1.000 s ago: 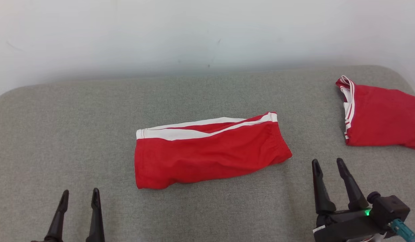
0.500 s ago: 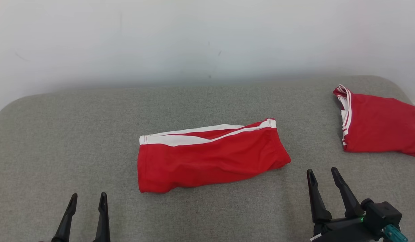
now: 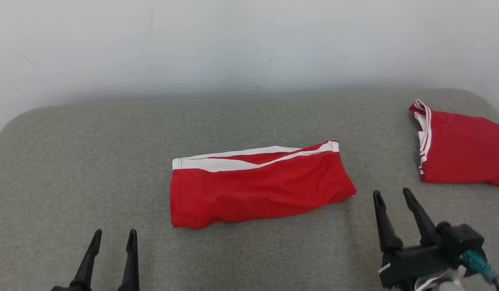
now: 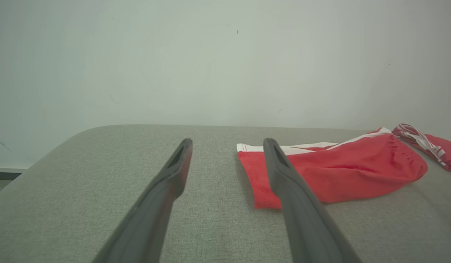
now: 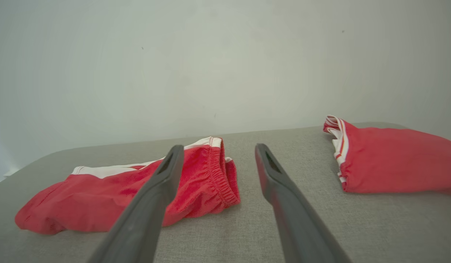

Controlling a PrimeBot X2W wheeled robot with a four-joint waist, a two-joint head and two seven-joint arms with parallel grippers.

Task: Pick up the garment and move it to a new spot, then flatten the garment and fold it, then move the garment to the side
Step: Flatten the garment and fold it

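Note:
The garment (image 3: 257,190), red with white stripes along its far edge, lies folded into a flat band in the middle of the grey cushion (image 3: 71,161). My left gripper (image 3: 114,233) is open, near the front edge, short of the garment's left end and apart from it. In the left wrist view the left gripper (image 4: 228,140) points past the garment (image 4: 342,171), whose left end lies behind the right finger. My right gripper (image 3: 392,192) is open just right of the garment's elastic end, not touching. The right gripper (image 5: 218,147) frames that gathered end of the garment (image 5: 83,204).
A second red garment (image 3: 463,153) with white trim lies folded at the cushion's far right, also seen as the second garment (image 5: 393,164) in the right wrist view. A pale wall rises behind the cushion, whose corners are rounded. Bare grey fabric stretches left of the central garment.
The head camera has shifted a little. My left gripper has edged right, toward the garment's left end. The garment lies as before and both grippers stay open.

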